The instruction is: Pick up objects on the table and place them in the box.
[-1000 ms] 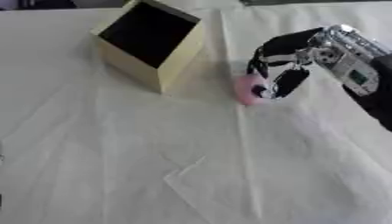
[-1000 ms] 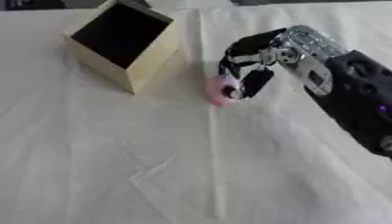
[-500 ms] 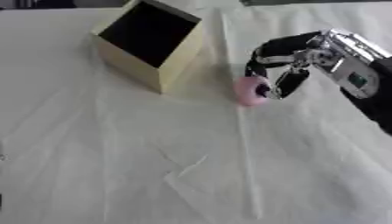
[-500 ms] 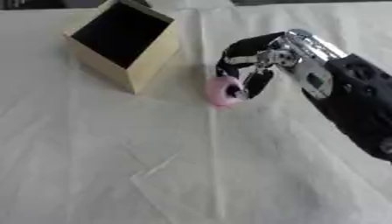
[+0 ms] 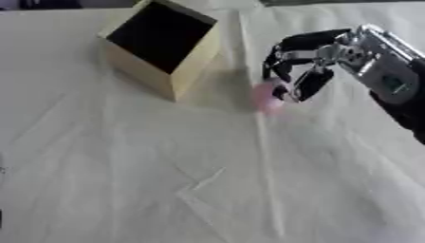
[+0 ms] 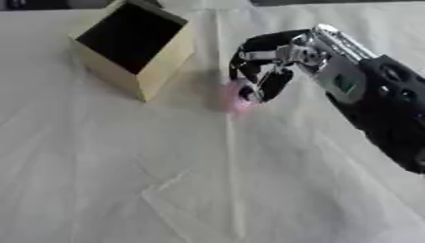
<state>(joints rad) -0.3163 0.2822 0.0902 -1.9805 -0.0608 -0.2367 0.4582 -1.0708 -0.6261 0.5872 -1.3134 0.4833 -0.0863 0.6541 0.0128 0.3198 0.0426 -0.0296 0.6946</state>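
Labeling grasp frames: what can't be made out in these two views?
- Pink object: blurred in both eye views and partly covered by the right robot hand, so its shape and what it is cannot be told.
- Whether the fingers actually touch or hold the pink object: unclear, blur and overlap.
- Inside of the box: dark, contents not visible.
- Left robot hand: in neither view.
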